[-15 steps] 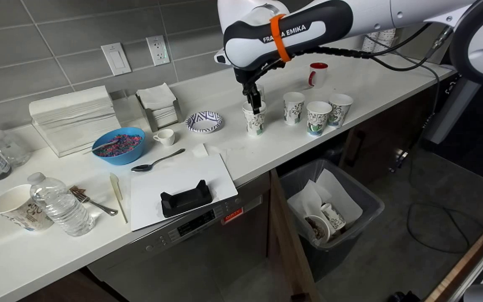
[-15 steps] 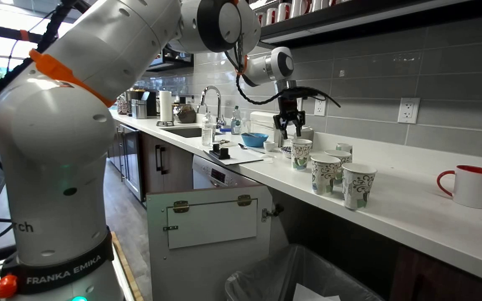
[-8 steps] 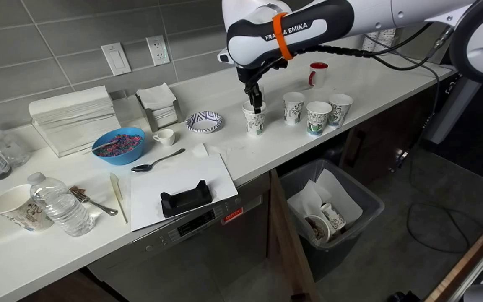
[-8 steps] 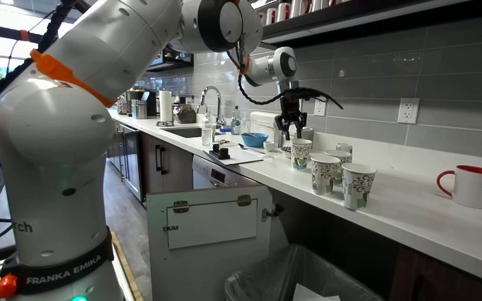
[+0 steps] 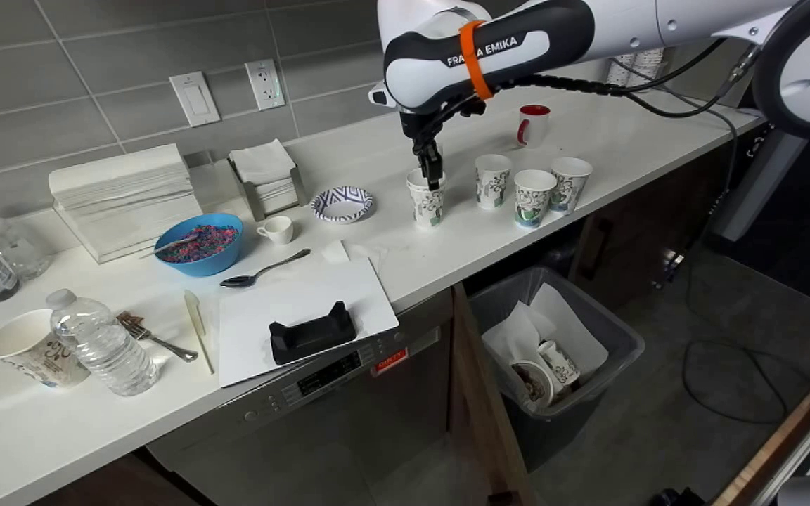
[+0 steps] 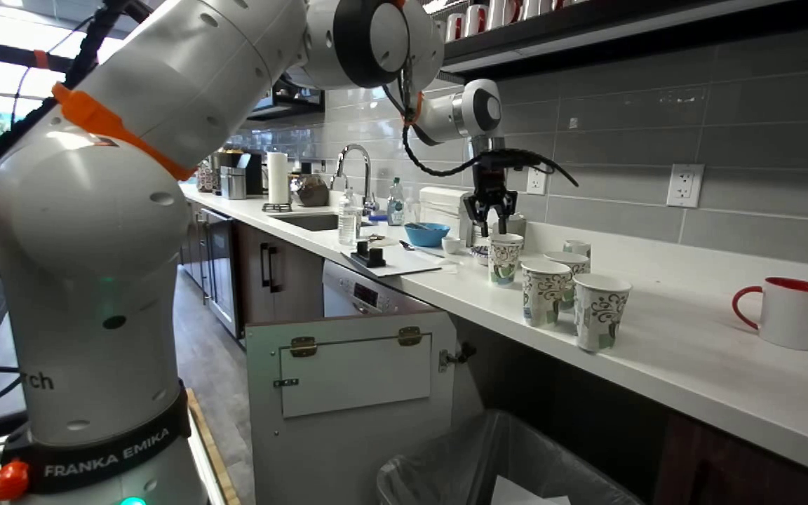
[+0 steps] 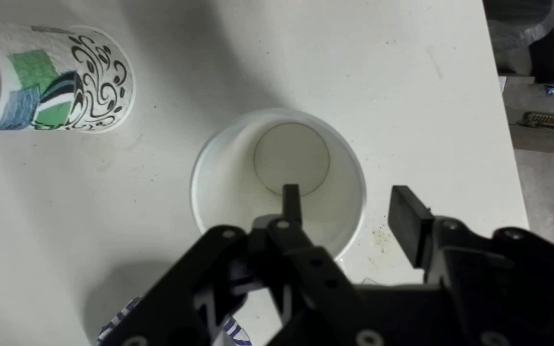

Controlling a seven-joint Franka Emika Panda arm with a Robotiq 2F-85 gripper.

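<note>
— Grey tiles (image 5: 152,53) back the desk (image 5: 440,253). Where's the cup (image 5: 427,209) in an exterior view?
— Right under the jaws: upright, mouth up, long axis vertical.
— What else, in an exterior view?
— Three cups (image 6: 544,298) stand camera-side of the jaws, which hang parted.
— And the wrist view?
— One jaw over the mouth, the other outside; nothing's gripped.
— So, which step?
— Lining up on the rim, I'd judge. Next calls for closing on the wall.

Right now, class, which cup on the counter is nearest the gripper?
The cup below the gripper: in the wrist view, one finger overlaps its mouth, the other lies outside. Other cups are farther off.
</note>
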